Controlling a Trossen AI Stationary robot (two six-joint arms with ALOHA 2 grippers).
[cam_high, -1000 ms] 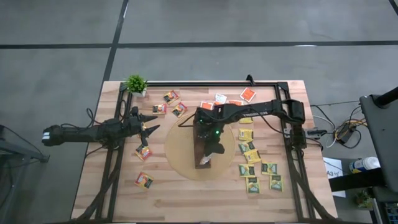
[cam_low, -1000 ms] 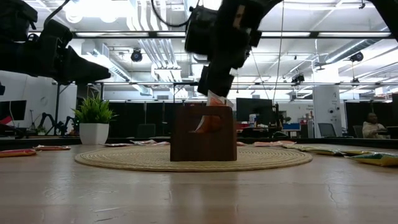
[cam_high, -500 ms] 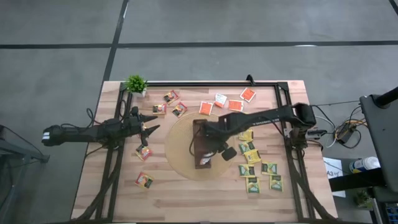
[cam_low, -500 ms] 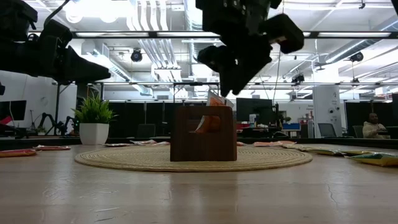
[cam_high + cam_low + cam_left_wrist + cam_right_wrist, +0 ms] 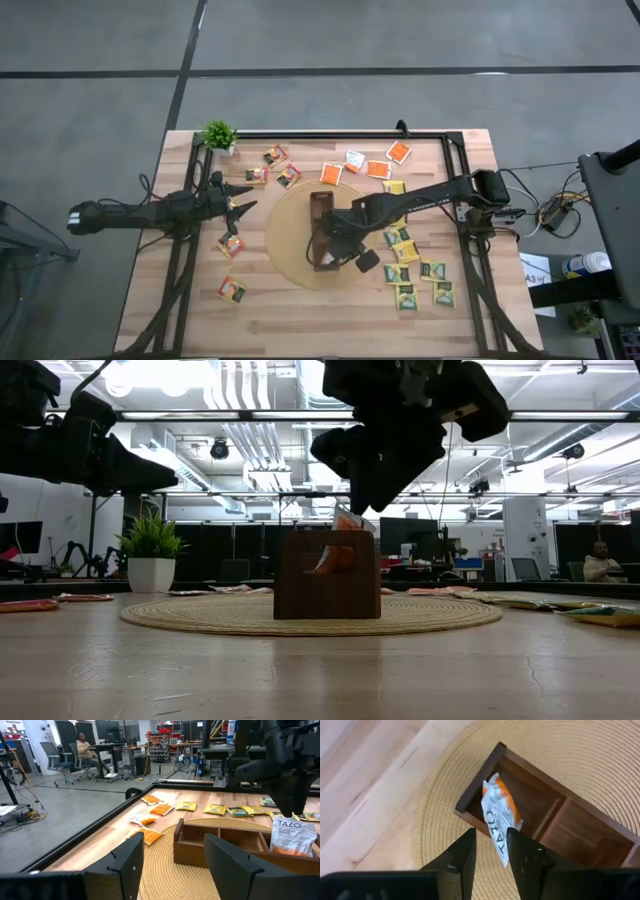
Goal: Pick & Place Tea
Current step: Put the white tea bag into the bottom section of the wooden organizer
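Wooden surface (image 5: 300,310), strewn with tea sachets (image 5: 415,270), carries a round mat (image 5: 290,255) and a compartmented box (image 5: 322,232). An orange sachet (image 5: 499,817) stands tilted in the box's end compartment. Right claw (image 5: 487,851) hangs just above it, fingers parted and empty. Lifting straight up, clear of the box wall, would best avoid snagging the sachet. Left claw (image 5: 170,862) waits open near the surface's left edge, arm stretched level.

Overhead, table-level and two wrist views, all sharing the wooden box (image 5: 322,231).
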